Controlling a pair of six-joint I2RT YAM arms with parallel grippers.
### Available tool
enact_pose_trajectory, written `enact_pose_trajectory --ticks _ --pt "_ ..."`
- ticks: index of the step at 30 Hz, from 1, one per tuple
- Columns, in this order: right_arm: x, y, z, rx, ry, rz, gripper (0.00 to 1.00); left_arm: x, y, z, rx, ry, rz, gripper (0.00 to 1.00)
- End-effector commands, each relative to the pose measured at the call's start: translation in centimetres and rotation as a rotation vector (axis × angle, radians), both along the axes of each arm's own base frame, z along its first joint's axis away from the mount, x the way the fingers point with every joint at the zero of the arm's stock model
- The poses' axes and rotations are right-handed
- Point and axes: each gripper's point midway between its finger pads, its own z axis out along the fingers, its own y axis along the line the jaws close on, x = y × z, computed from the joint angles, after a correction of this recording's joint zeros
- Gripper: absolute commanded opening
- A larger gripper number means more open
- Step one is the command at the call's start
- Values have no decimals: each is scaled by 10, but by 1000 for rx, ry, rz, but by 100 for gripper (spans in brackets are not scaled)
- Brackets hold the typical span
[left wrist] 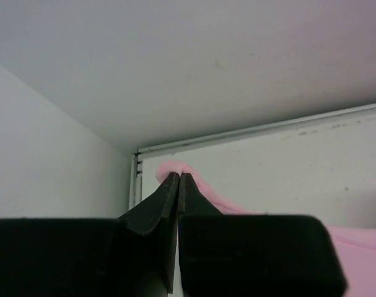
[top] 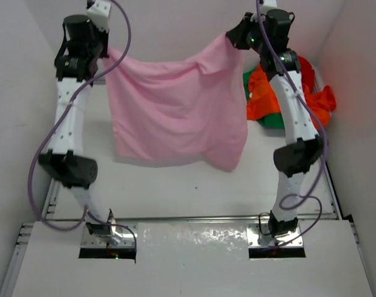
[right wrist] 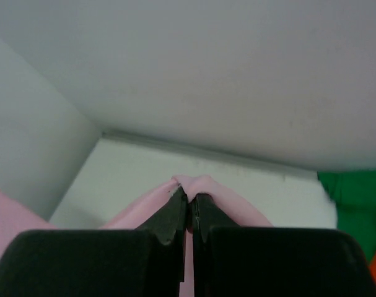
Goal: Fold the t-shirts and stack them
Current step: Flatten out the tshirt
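The pink t-shirt hangs spread in the air between my two grippers, its lower edge drooping near the table. My left gripper is shut on its upper left corner; pink cloth pokes out past the closed tips in the left wrist view. My right gripper is shut on its upper right corner; pink cloth bulges over the tips in the right wrist view. The orange t-shirt, green t-shirt and red t-shirt lie in a heap at the back right, partly behind the right arm.
White walls close in at the back, left and right. The heap of shirts sits by the right wall; the green one shows at the right of the right wrist view. A metal rail runs across the near edge of the table.
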Motion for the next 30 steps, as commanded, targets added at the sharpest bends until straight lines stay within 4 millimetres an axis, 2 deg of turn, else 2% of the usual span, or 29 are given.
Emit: enact_pose_trajectory --ticks 1,3,4,5,6,7,8,9,10,11,12,13,15,16,17,18,20,21,22,23,24,25,26,27,28,29,30 --pt "69 -14 5 120 -126 -89 0 75 11 26 -42 -149 61 0" --pt "85 -36 25 253 -216 -185 0 96 23 59 -49 -297 131 0" --pt "86 -44 54 289 -316 -210 0 97 26 70 -54 -352 144 0" --pt "94 -53 58 285 -347 -260 0 97 29 76 -56 -390 163 0" --pt "92 -54 71 293 -381 -263 0 83 29 101 -62 -465 161 0" --pt "88 -54 88 306 -441 -255 0 91 28 95 -67 -487 155 0" --pt "78 -56 104 307 -481 -254 0 91 24 98 -74 -492 134 0" --pt "73 -55 109 305 -499 -247 0 90 21 102 -85 -487 117 0" --pt "72 -55 105 295 -492 -244 0 90 17 102 -92 -483 99 0" --pt "66 -56 109 274 -498 -242 0 89 10 101 -93 -474 61 0" --pt "65 -53 102 258 -474 -229 0 88 7 93 -93 -449 41 0" --pt "69 -52 86 242 -436 -227 0 89 -2 86 -95 -424 -5 0" --pt "65 -49 74 235 -395 -214 0 89 -8 54 -102 -334 -33 0" --pt "68 -44 47 223 -332 -193 0 88 -9 42 -104 -304 -40 0" --pt "67 -40 36 224 -300 -177 0 86 -9 30 -104 -273 -38 0" --pt "63 -37 10 209 -232 -163 0 81 -9 8 -98 -220 -36 0" --pt "51 -29 -20 187 -162 -130 0 72 -6 -15 -90 -165 -25 0" --pt "35 -29 -48 175 -109 -130 0 61 -4 -36 -75 -114 -19 0" --pt "25 -29 -59 170 -94 -128 0 54 -2 -46 -66 -92 -13 0" --pt "14 -31 -74 163 -71 -131 0 40 0 -44 -56 -90 -7 0" --pt "-11 -34 -99 154 -27 -134 0 31 3 -79 -40 -8 8 0" --pt "-23 -35 -111 153 -3 -138 0 22 6 -91 -32 28 17 0" --pt "-36 -36 -127 148 29 -135 0 4 7 -118 -23 106 20 0" --pt "-57 -36 -172 129 122 -132 0 -7 9 -133 -5 148 20 0" --pt "-76 -33 -170 120 116 -114 0 -17 11 -147 4 190 26 0" --pt "-90 -31 -187 105 153 -106 0 -38 13 -176 14 268 29 0" --pt "-127 -28 -243 61 284 -92 0 -62 14 -206 24 365 25 0"
